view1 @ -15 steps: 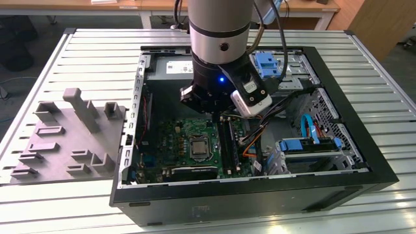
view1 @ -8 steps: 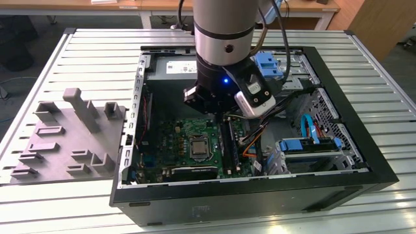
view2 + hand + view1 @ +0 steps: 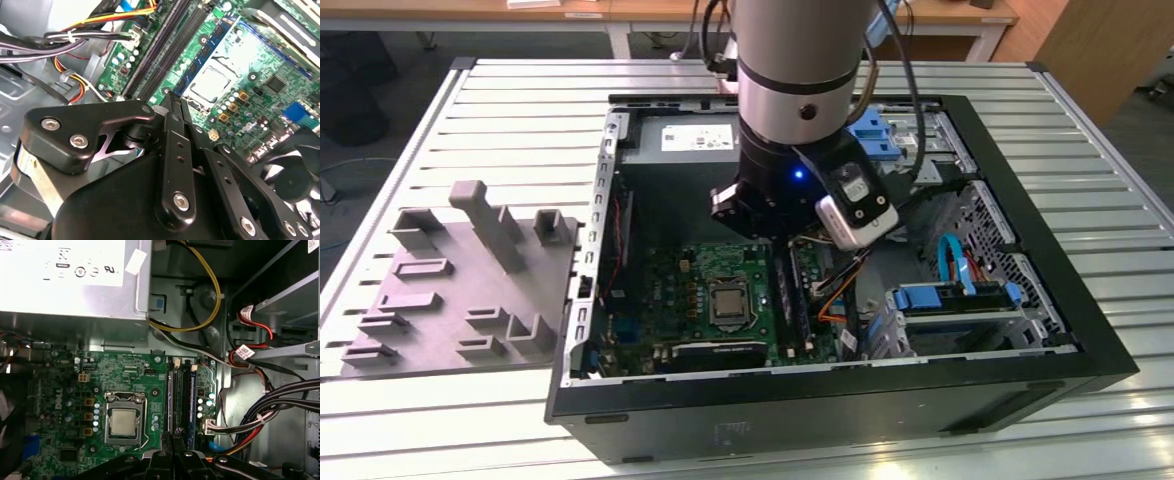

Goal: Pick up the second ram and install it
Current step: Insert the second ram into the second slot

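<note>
My gripper (image 3: 175, 97) hangs inside the open computer case (image 3: 1067, 300), over the memory slots of the green motherboard (image 3: 125, 375). Its two fingers are shut together, and a thin ram stick is held between them. In the first wrist view the gripper (image 3: 173, 434) has its tips just above one end of the slot row. The long blue-black ram stick (image 3: 212, 52) is held above the board beside the square silver socket (image 3: 122, 421), and it is also in the first wrist view (image 3: 170, 395). Two black slots (image 3: 160, 50) lie beside it. I cannot tell whether this stick is the second ram.
The grey power supply (image 3: 687, 140) fills the case's far end. Bundled cables (image 3: 260, 405) run close beside the slots. Drive bays with blue clips (image 3: 961, 295) take up the side at the exterior view's right. A grey moulded fixture (image 3: 454, 290) sits on the table beside the case.
</note>
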`<state>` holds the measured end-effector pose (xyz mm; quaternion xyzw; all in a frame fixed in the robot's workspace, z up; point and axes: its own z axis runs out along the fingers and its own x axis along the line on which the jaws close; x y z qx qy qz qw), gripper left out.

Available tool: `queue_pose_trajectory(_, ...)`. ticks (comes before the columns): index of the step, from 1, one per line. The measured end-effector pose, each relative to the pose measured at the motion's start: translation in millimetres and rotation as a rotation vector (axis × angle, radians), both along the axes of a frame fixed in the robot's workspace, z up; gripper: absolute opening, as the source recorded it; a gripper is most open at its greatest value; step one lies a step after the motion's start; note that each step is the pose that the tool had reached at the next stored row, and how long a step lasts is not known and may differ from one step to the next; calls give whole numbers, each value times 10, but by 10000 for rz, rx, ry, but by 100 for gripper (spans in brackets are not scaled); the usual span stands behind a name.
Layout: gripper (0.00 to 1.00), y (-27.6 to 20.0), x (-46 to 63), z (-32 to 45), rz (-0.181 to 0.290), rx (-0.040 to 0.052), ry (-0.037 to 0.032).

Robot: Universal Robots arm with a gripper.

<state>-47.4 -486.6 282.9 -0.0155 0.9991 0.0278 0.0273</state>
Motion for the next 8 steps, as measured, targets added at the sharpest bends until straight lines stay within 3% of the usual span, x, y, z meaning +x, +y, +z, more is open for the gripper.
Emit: queue_pose_trajectory(8,13,-4,110,-88,-22,-1,9)
